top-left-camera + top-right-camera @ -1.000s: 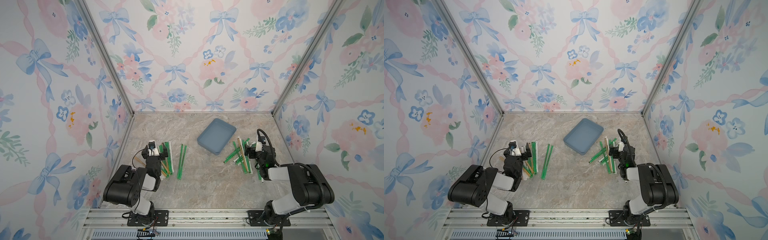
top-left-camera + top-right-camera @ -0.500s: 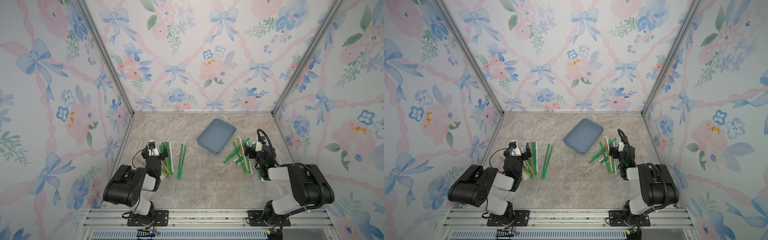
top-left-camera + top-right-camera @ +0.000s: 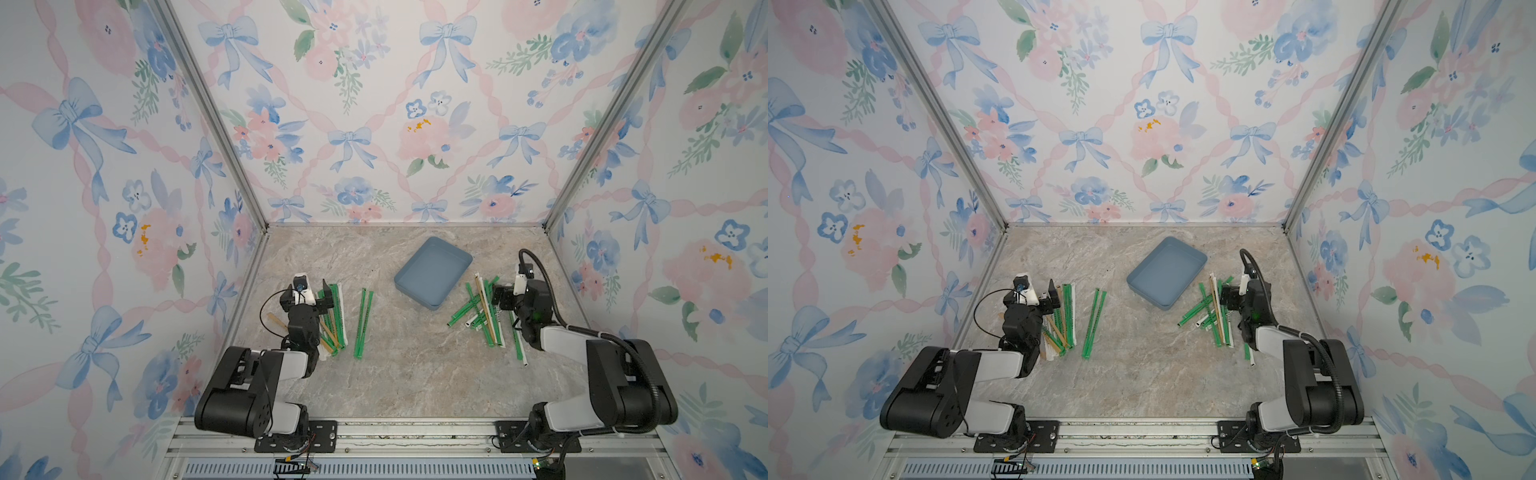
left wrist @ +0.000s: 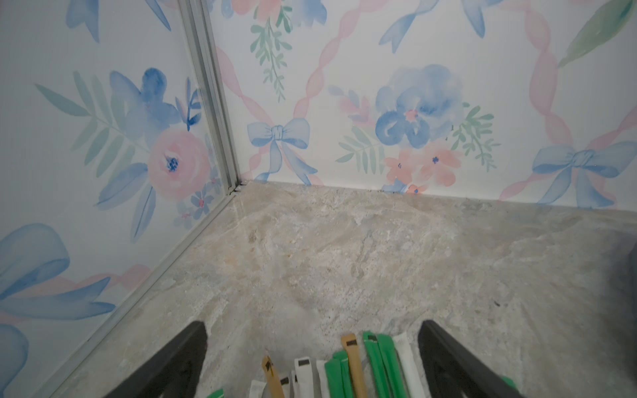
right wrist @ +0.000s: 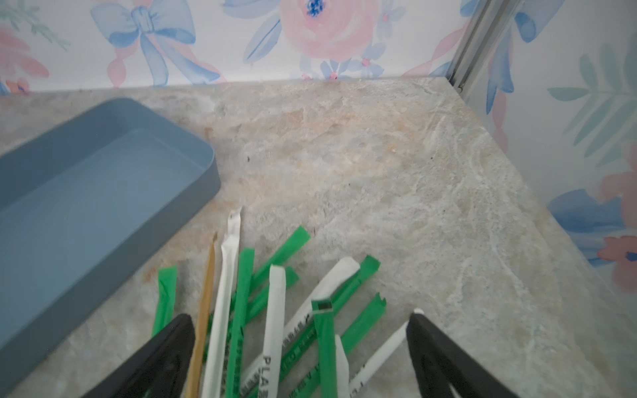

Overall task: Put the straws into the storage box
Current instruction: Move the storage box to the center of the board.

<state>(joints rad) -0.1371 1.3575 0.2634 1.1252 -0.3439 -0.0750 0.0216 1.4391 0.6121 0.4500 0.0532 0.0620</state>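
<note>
Your right claw (image 5: 303, 358) stood spread wide with nothing pinched, hanging low over the right-hand straws (image 5: 275, 310). Green, white and one tan wrapper lay fanned in the gap between its fingers (image 5: 165, 355). That pose read as lining up for a pinch, not a grip already made.

Your left claw (image 4: 310, 361) stood just as wide and just as empty over the far ends of the left-hand bundle (image 3: 332, 320). Those lay nearly parallel with their tips almost even, so several looked gatherable in one close.

Out from that bundle, a pair of green straws (image 3: 363, 322) lay by themselves on the tabletop (image 3: 415, 374), between the bundle and the storage box (image 3: 432, 270).

The box sat askew toward the back middle and was empty in both top views, so by my reading the job was at its very start. Its near edge lay just beside the right-hand scatter, which favoured your right arm for the first drop.

That scatter crossed and overlapped, so a pinch there could have dragged neighbours along. You would have wanted to close on one clear wrapper.
</note>
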